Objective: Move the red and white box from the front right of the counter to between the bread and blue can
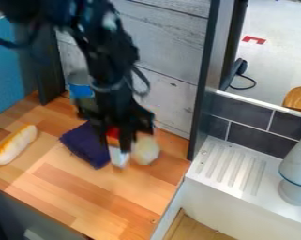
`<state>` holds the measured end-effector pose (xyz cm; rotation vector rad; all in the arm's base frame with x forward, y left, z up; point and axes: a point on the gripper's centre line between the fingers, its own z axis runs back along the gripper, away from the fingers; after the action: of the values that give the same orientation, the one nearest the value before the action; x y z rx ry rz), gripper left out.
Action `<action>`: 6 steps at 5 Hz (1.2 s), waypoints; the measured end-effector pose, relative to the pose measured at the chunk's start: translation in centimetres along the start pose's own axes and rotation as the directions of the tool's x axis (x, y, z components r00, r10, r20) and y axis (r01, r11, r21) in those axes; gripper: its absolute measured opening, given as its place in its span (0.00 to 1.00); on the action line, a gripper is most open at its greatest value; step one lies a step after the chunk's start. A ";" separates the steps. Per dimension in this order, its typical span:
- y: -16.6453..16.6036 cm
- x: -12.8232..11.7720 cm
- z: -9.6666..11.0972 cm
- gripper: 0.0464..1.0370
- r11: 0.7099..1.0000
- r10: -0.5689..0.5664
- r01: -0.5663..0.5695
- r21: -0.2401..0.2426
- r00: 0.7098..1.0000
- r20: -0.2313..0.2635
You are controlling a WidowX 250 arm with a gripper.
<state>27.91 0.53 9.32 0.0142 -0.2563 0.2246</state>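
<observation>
– Where the gripper (121, 146) is held low over the counter (90, 192), what is seen at its jaws?
– A red-and-white thing (119, 158), between a purple cloth (85, 144) and a pale lump (146, 151); it is gripped.
</observation>
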 end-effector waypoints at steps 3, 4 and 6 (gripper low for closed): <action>14.7 0.2 1.4 0.36 0.918 0.395 -0.396 0.029 0.918 0.025; 16.9 1.5 -0.5 0.36 0.871 0.487 -0.487 0.061 0.873 0.012; 19.0 4.1 -3.5 0.36 0.770 0.636 -0.635 0.058 0.772 -0.001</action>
<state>28.40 20.13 6.67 -0.0220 -0.2270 0.9170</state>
